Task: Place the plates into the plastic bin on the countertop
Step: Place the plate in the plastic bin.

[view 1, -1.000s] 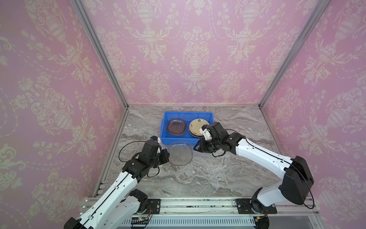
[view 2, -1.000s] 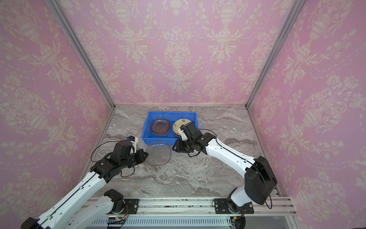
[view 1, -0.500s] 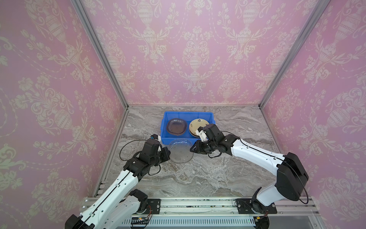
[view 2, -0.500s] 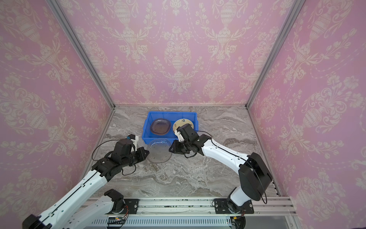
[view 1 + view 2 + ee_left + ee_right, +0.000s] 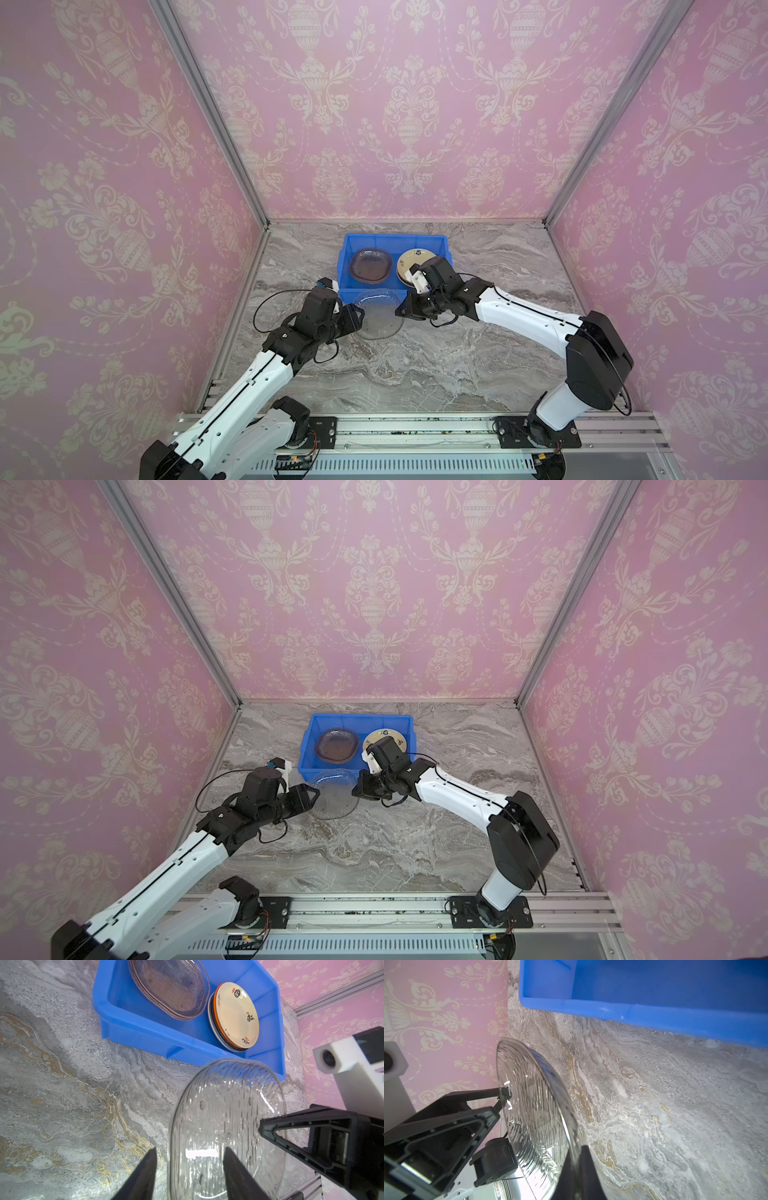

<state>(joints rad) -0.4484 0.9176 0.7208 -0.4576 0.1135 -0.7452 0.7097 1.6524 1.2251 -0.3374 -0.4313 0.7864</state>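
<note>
Grey marble countertop [image 5: 415, 365] lies under it all. At the back sits the blue bin [image 5: 395, 239]. Inside are purple glass plates [image 5: 370, 265] and, beside them, a cream plate [image 5: 409, 258] on a pile. The right arm hides part of that pile in both top views. Just in front of the bin, a clear plate [image 5: 380, 313] is held up, tilted and hard to see. The right claw [image 5: 401, 309] pinches its rim tight. The left claw [image 5: 190, 1149] is spread wide around the other edge.

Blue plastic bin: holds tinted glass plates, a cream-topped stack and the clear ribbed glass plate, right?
No. The clear ribbed glass plate is outside the blue plastic bin, before its near wall, as a top view shows; the rest is right.
</note>
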